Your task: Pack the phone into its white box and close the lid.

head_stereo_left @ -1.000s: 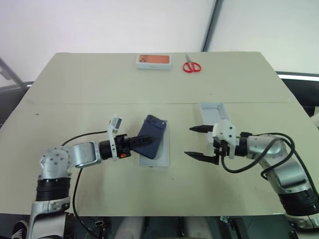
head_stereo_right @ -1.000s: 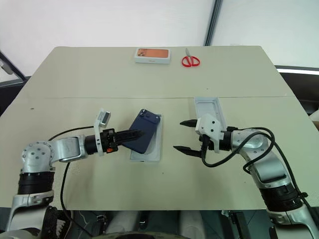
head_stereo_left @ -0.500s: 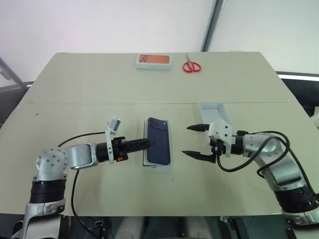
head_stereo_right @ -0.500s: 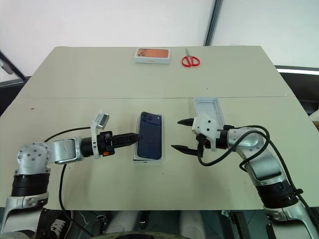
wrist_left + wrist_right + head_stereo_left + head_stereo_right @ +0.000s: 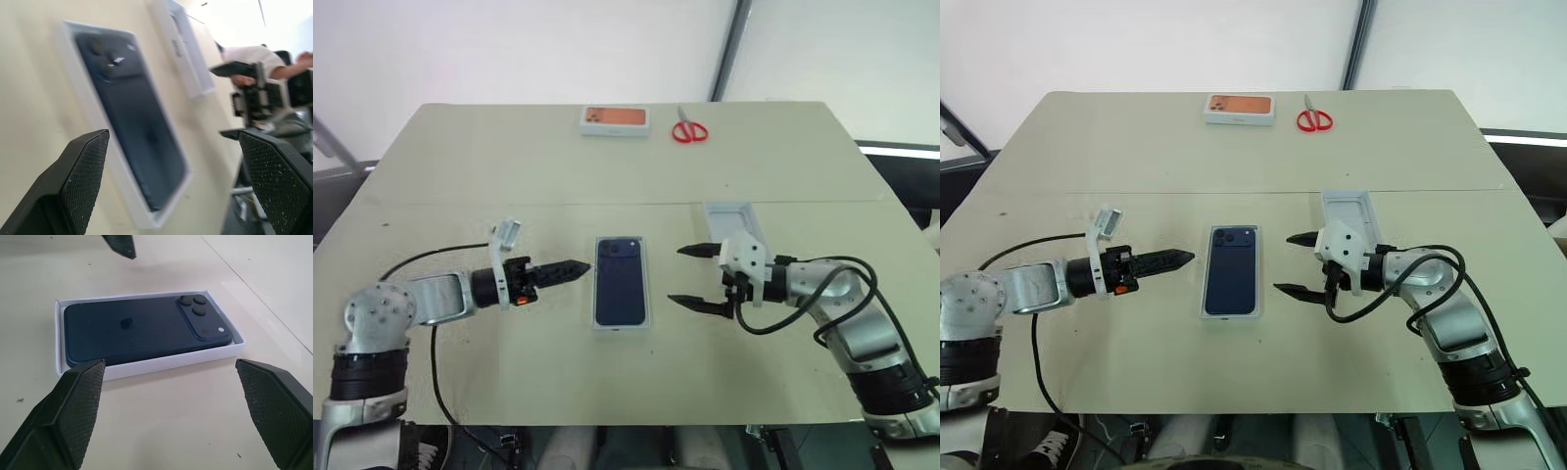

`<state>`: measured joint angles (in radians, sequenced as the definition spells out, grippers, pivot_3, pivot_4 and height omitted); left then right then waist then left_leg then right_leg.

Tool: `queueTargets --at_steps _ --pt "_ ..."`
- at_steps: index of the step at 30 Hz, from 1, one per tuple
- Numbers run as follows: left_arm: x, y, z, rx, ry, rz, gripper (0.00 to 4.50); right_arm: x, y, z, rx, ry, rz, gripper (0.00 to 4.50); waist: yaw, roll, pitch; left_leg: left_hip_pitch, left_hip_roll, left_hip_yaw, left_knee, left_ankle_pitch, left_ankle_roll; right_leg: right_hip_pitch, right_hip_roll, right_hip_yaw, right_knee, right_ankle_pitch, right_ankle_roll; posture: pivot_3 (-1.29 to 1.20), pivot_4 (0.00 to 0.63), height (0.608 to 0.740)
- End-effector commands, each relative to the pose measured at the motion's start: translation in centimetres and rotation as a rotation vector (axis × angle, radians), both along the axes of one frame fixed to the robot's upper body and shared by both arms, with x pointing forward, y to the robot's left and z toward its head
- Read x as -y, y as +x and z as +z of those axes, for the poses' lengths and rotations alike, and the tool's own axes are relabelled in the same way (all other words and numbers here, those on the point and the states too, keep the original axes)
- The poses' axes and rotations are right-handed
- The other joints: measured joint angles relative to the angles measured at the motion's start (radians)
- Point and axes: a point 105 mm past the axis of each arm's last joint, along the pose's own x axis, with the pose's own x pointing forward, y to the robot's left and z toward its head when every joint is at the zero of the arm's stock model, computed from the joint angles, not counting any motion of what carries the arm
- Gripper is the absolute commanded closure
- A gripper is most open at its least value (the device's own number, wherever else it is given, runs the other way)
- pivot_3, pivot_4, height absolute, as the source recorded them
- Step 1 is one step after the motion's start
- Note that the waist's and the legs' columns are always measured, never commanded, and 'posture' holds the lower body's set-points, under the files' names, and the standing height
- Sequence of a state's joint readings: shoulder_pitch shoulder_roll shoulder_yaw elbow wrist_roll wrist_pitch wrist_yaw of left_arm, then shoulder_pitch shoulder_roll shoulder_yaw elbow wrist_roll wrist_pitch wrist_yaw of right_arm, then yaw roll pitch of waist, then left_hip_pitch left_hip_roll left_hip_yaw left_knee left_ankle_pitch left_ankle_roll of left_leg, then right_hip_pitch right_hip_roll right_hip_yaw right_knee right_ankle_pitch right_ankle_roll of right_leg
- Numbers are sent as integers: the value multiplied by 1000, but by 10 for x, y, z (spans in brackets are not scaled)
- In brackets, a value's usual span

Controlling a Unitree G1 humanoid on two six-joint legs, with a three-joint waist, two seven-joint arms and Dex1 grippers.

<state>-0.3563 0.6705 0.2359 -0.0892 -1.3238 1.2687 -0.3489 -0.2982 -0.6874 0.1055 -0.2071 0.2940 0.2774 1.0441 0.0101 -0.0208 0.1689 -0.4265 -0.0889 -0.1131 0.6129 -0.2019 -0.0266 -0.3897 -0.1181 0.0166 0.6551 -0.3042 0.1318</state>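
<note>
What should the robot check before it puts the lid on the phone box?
1. Phone lying flat inside the white box: ok.
2. Left gripper away from the phone: ok.
3. Right gripper open and holding nothing: ok.
4. Lid lying near the right gripper, open side up: ok.
5. Scissors and orange-faced box far from the work area: ok.

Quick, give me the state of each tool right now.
Left tool: open, holding nothing, beside the phone in the white box.
Right tool: open, holding nothing, on the phone's other side.
</note>
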Motion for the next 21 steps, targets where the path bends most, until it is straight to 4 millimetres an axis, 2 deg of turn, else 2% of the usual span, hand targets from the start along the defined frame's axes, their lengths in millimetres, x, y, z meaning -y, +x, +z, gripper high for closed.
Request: queueTargets --at_steps 1,7,8,12,18,21 --pt "-14 13 -5 74 139 86 1300 -1 6 -6 36 -45 -25 1285 0 0 0 0 0 0 0 0 0 0 0 0 0 0 0 0 150 740" --pt "3 17 -34 169 320 42 4345 -10 13 -24 61 -124 -51 4404 0 0 0 0 0 1 0 0 0 0 0 0 0 0 0 0 150 740" --pt "7 17 -38 190 338 30 4478 -11 14 -28 67 -146 -54 4500 0 0 0 0 0 1 0 0 0 0 0 0 0 0 0 0 150 740" --pt "19 15 -52 333 445 -47 4478 -16 19 -31 84 -150 -58 4500 1 0 0 0 0 1 0 0 0 0 0 0 0 0 0 0 150 740" --pt "13 18 -53 406 354 -4 4478 -22 20 -27 97 -130 -61 4500 1 1 0 0 0 0 -1 0 0 0 0 0 -1 0 0 0 150 740" --pt "5 16 -39 527 289 18 4478 -22 19 -26 90 -120 -62 4500 -1 1 0 0 0 0 -1 0 0 0 0 0 -1 0 0 0 150 740"
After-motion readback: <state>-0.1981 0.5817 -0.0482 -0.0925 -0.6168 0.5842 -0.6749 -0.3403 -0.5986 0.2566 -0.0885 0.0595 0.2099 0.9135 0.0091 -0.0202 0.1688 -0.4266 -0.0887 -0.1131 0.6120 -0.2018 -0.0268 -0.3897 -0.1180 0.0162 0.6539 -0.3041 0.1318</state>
